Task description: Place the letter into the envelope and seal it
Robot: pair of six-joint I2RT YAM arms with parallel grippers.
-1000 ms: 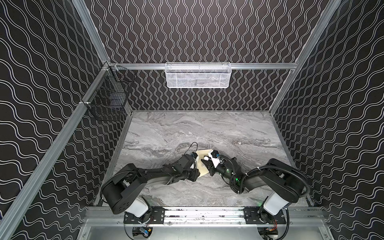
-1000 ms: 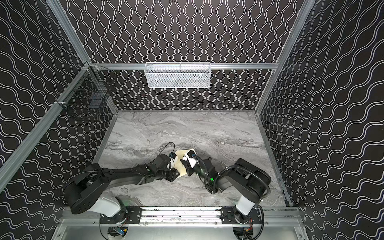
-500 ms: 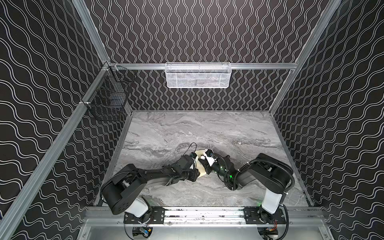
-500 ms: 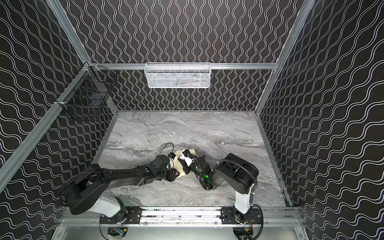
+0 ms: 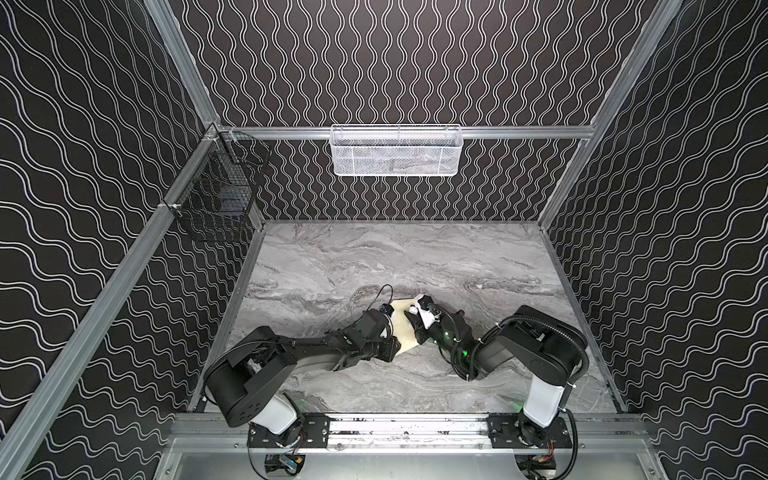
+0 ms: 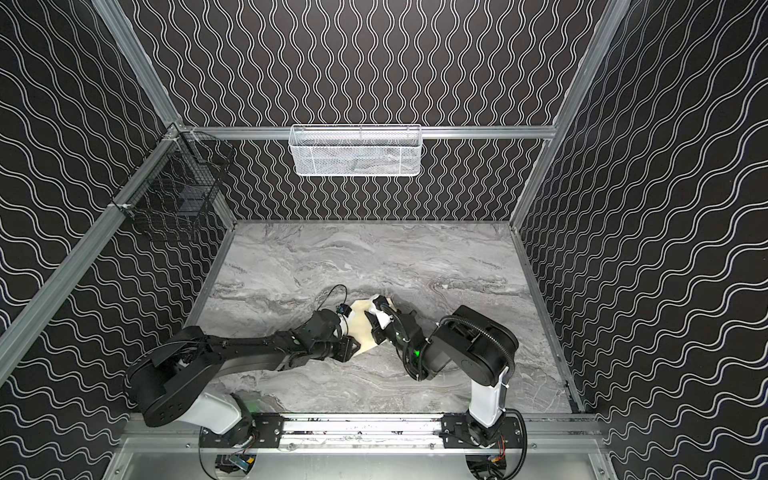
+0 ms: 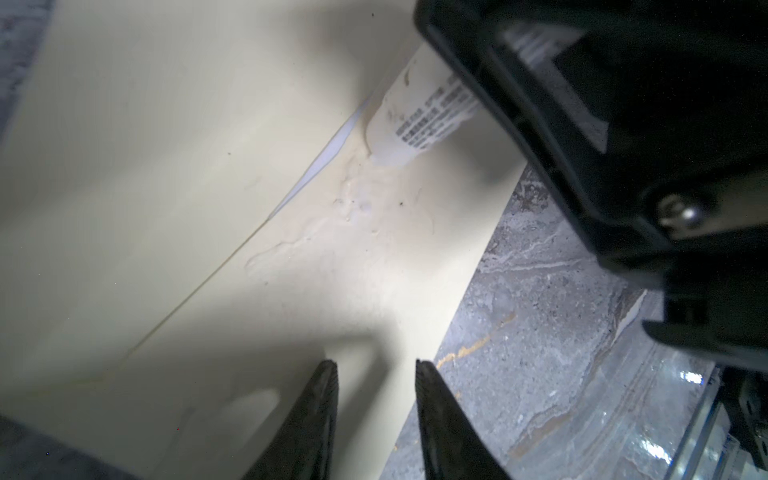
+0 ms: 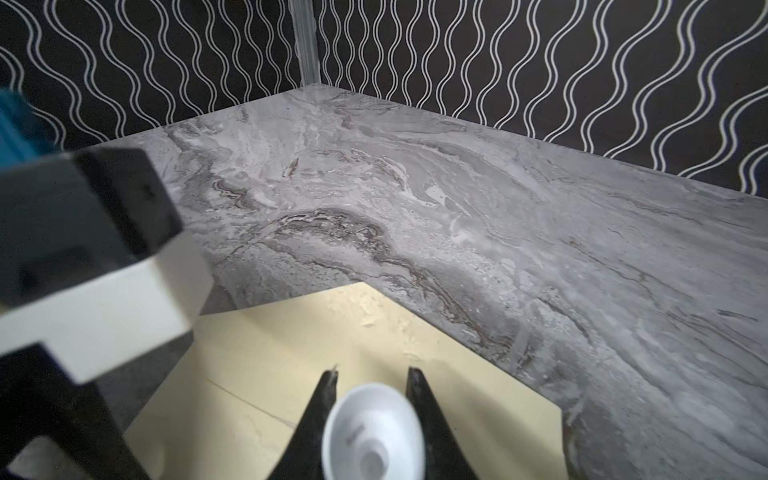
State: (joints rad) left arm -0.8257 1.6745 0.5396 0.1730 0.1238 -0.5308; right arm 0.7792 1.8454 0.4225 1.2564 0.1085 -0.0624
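The cream envelope point(image 5: 402, 334) point(image 6: 360, 332) lies flat on the marble table between both arms. In the left wrist view a thin white sliver, the letter point(image 7: 332, 145), shows at the seam between flap and body of the envelope point(image 7: 166, 145). My right gripper point(image 8: 372, 374) point(image 5: 414, 321) is shut on a small white stick point(image 8: 374, 428) point(image 7: 415, 120), whose tip rests on the flap beside wet smears point(image 7: 357, 195). My left gripper point(image 7: 376, 368) hangs low over the envelope's near edge, open, with nothing between its fingers; in both top views its wrist hides them.
A white mesh basket point(image 5: 397, 151) hangs on the back wall and a black wire basket point(image 5: 216, 199) on the left wall. Bare marble table point(image 5: 415, 257) stretches behind the envelope. The two wrists stand close together over the envelope.
My right gripper has moved the white stick a little over the envelope, and its arm has swung in closer. The left arm has stayed put.
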